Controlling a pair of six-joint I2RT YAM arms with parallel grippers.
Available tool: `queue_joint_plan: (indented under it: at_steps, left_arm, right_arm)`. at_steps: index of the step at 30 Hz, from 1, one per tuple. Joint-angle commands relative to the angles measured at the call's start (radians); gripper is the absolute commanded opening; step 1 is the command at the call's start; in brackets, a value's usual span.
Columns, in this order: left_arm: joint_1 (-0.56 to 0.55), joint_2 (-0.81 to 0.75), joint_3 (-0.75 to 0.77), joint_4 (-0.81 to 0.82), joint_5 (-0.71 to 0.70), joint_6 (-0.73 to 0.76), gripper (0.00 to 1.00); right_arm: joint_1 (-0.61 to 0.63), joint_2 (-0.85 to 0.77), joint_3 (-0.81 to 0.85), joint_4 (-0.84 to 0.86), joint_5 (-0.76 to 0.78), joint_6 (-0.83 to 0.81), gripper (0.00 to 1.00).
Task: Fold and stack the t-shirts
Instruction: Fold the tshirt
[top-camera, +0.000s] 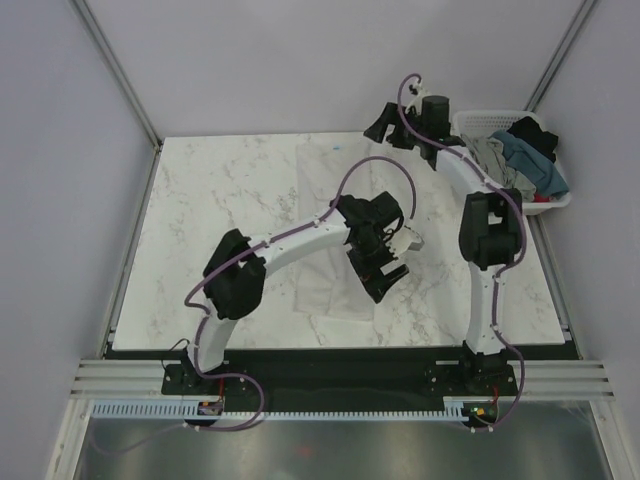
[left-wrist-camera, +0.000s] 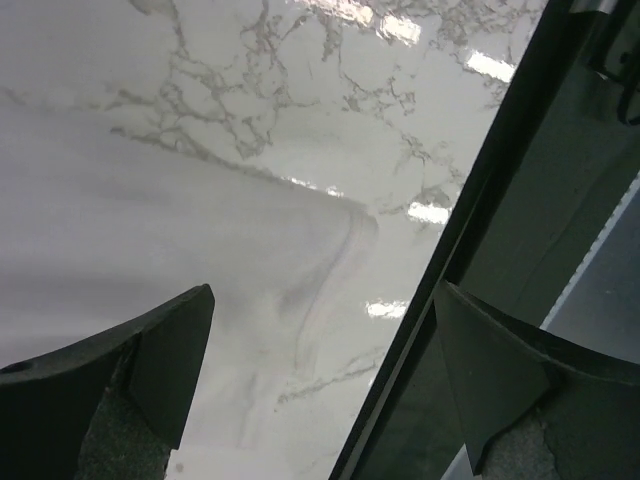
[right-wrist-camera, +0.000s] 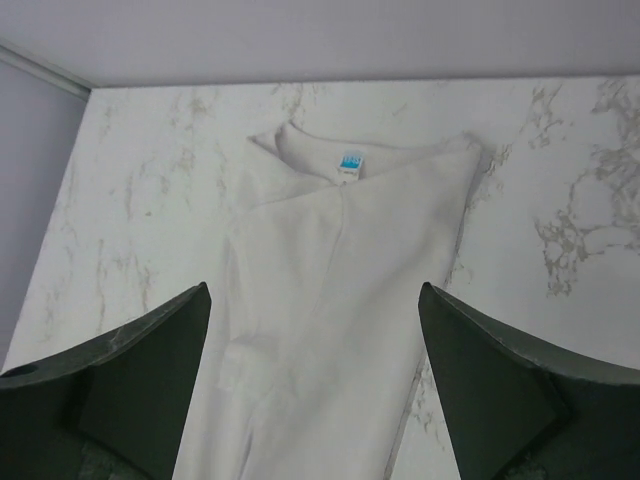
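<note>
i am looking down on the white t-shirt, which is lying flat on the marble table with its collar pointing toward the far edge. one side is lying folded in over the front, its edge running down the middle from the neck, so the shirt is making a long narrow shape. a small blue label is showing inside the neck. the grey t-shirt, the teal-blue t-shirt and the black t-shirt are lying crumpled together, unfolded, in the white basket at the far right.
</note>
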Motion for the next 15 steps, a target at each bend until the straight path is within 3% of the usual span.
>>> queue_joint_plan:
  at_steps: [1,5,7,13,15]
  left_arm:
    - [0.005,-0.249,-0.056,0.009,-0.084,0.046,1.0]
    - [0.054,-0.407,-0.162,0.02,-0.154,0.011,1.0]
    - [0.094,-0.473,-0.23,0.03,-0.171,-0.046,1.0]
    - [0.331,-0.538,-0.426,0.067,-0.068,-0.268,0.98]
    - [0.408,-0.544,-0.492,0.075,-0.067,-0.269,0.98]
  right_arm:
    - [-0.03,-0.306,-0.13,-0.043,0.046,-0.04,0.93]
    - [-0.05,-0.521,-0.391,-0.136,-0.017,0.02,0.92]
    - [-0.05,-0.619,-0.555,-0.192,-0.124,0.046,0.88]
    - [-0.05,-0.823,-0.995,-0.181,-0.27,0.213,0.86]
    - [-0.05,-0.854,-1.09,-0.167,-0.284,0.255,0.85]
